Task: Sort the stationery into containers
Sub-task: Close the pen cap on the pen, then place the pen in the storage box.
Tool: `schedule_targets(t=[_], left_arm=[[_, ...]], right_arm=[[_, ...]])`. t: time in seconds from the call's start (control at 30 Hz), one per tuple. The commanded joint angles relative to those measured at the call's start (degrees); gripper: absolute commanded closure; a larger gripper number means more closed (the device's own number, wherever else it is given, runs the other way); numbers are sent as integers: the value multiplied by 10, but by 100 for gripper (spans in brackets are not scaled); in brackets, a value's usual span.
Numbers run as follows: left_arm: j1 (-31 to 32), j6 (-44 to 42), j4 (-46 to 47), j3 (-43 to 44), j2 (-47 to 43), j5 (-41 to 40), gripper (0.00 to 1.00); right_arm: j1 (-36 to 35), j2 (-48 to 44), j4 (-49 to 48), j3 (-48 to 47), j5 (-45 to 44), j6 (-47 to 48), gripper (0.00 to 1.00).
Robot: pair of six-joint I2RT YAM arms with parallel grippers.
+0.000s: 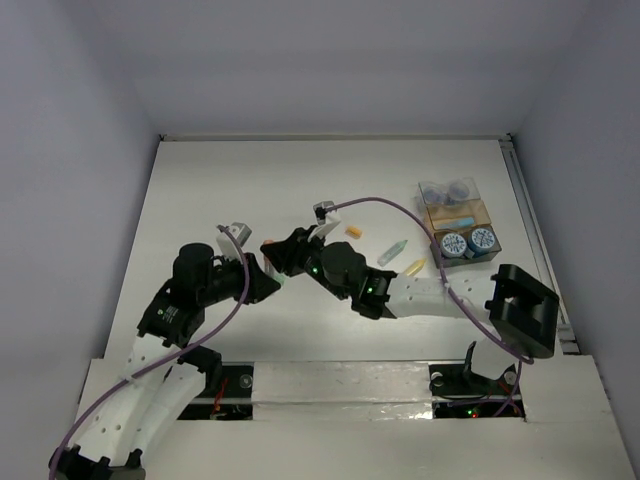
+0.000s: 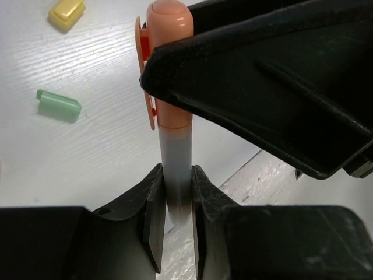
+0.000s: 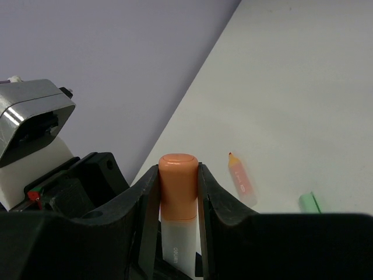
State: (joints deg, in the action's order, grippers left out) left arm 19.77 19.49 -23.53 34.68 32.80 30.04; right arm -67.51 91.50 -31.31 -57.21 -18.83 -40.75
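An orange-capped pen with a white barrel (image 2: 172, 87) is held between both grippers above the table's middle. My left gripper (image 2: 176, 186) is shut on the barrel's end. My right gripper (image 3: 178, 175) is shut on the orange cap (image 3: 178, 181). In the top view the two grippers meet tip to tip, left (image 1: 262, 272) and right (image 1: 283, 252). The containers (image 1: 478, 213) stand at the far right and hold blue-and-white tape rolls (image 1: 453, 243). A grey-green pen (image 1: 392, 252), an orange piece (image 1: 352, 231) and a yellow piece (image 1: 417, 266) lie loose on the table.
A yellow cap (image 2: 67, 13) and a green cap (image 2: 58, 105) lie on the white table beyond the left gripper. An uncapped orange-tipped pen (image 3: 241, 178) and a green piece (image 3: 310, 203) lie beyond the right gripper. A purple cable (image 1: 400, 210) arcs over the table.
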Motion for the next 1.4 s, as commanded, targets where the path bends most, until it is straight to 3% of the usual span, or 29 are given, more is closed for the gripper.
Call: schedule_targets(t=[0.0,0.33,0.53,0.6,0.7,0.83,0.97,1.03,1.2,1.37], left_arm=[[-27,-10,183,31,-10,-65,100],[-27,-17,201,50,-5,-103,100],[-27,-11,206,40,14,-46,99],[-27,-11,202,35,18,-31,91],[-27,-9,197,22,14,-7,68],[-21,-8,206,14,4,5,43],[-14,-9,208,12,3,16,27],[-9,-8,208,11,2,18,17],[-9,-8,205,11,1,17,4],[-4,-7,203,12,-8,15,1]], right_arm=[[-78,39,107,52,99,-39,100],[-97,27,113,85,78,-65,100],[-70,0,136,69,48,-48,100],[-41,-27,134,62,50,-41,100],[32,-61,124,53,54,-20,100],[130,-111,124,29,34,11,100],[218,-164,173,5,2,49,100],[257,-191,187,17,-56,83,100],[395,-260,251,46,-111,124,100],[525,-273,260,74,-139,141,100]])
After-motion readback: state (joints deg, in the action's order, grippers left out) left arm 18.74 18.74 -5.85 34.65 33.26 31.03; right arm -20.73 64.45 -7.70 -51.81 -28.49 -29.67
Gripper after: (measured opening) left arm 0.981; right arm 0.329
